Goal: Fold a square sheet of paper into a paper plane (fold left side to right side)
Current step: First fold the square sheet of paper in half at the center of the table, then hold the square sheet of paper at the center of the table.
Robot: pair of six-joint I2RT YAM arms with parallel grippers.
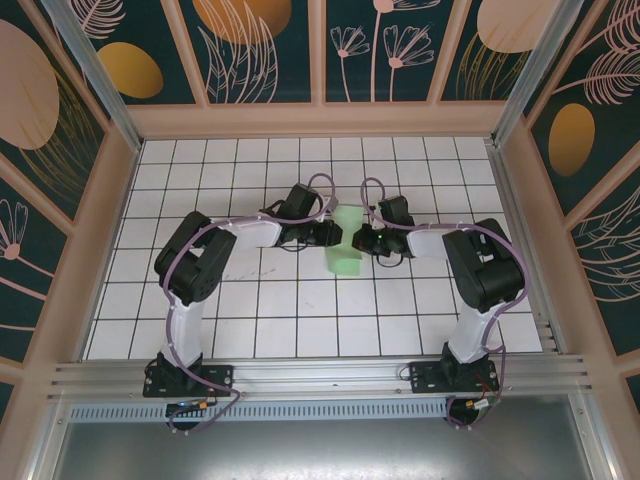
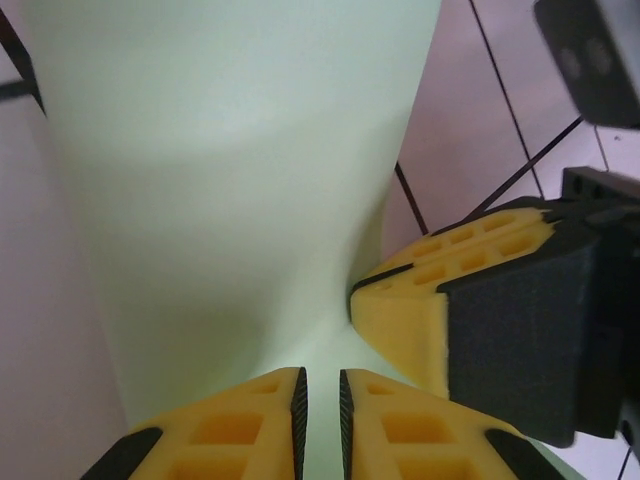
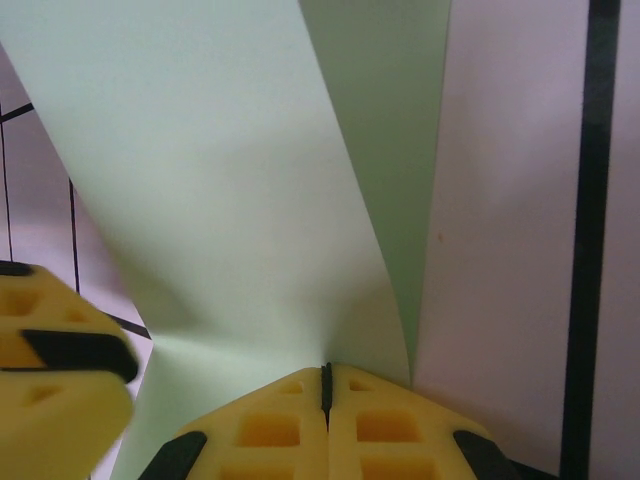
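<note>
Paper [image 1: 345, 250], pale green and folded into a long strip, sits at mid-table [image 1: 300, 320] on the white tiles, between the two arms that reach in from either side. It runs away from the bases. Its near end lies on the tiles, and its far end lies between the wrists.

The left gripper [image 1: 327, 236] meets the strip from the left and the right gripper [image 1: 363, 243] from the right, so the two are close together across it.

From the left wrist, the paper [image 2: 230, 200] rises as a broad curved band with a soft bend. It narrows towards the left gripper [image 2: 320, 390], whose yellow fingers [image 2: 250, 420] stand a thin slit apart, with green showing in the slit. Whether they actually pinch the sheet I cannot tell. Just to the right, a right finger [image 2: 410, 310] presses against the paper's edge.

From the right wrist, the right gripper [image 3: 326, 375] is clenched. Its fingertips [image 3: 270, 420] meet with only a dark seam between them, and the paper [image 3: 220, 200] is caught at that seam. Two layers fan up and away from the pinch, one broad and lit, the other a narrower, shaded flap on the right. A left finger [image 3: 50, 350] shows blurred at the lower left, beside the sheet.
</note>
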